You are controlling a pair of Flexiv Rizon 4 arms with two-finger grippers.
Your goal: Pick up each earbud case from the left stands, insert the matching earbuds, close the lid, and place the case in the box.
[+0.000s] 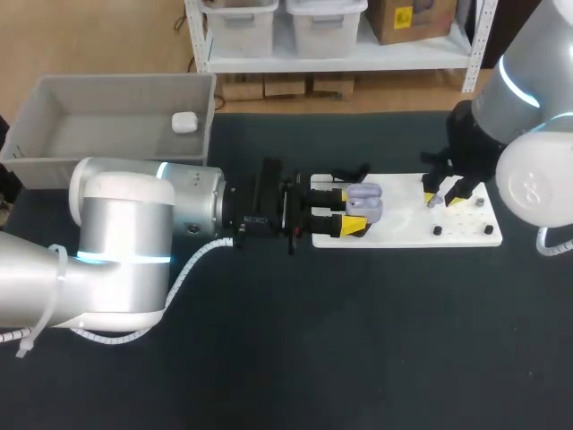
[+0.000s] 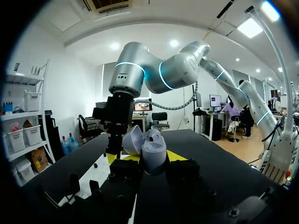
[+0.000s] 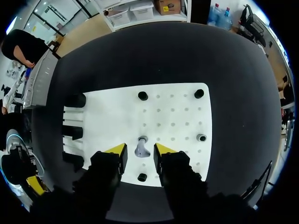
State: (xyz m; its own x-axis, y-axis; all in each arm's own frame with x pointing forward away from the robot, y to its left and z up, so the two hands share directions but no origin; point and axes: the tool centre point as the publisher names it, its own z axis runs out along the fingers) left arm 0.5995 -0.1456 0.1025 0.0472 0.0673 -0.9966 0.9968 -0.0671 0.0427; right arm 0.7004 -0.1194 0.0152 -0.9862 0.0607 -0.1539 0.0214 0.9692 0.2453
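Note:
A lavender earbud case (image 1: pixel 365 202) with its lid open is held over the left end of the white board (image 1: pixel 407 228), and my left gripper (image 1: pixel 353 213) is shut on it. In the left wrist view the case (image 2: pixel 154 148) stands upright between the yellow tips of the left gripper (image 2: pixel 144 157). My right gripper (image 1: pixel 444 199) hangs over the board's right part. A small lavender earbud (image 3: pixel 141 148) stands on the board between the fingers of the right gripper (image 3: pixel 139 150), with a narrow gap on each side. That gripper is open.
A grey box (image 1: pixel 54 98) at the back left holds a white case (image 1: pixel 184 123). Black pegs (image 3: pixel 143 95) dot the white board (image 3: pixel 173 112), and black stands (image 3: pixel 74 100) line its left edge. Dark table surface surrounds the board.

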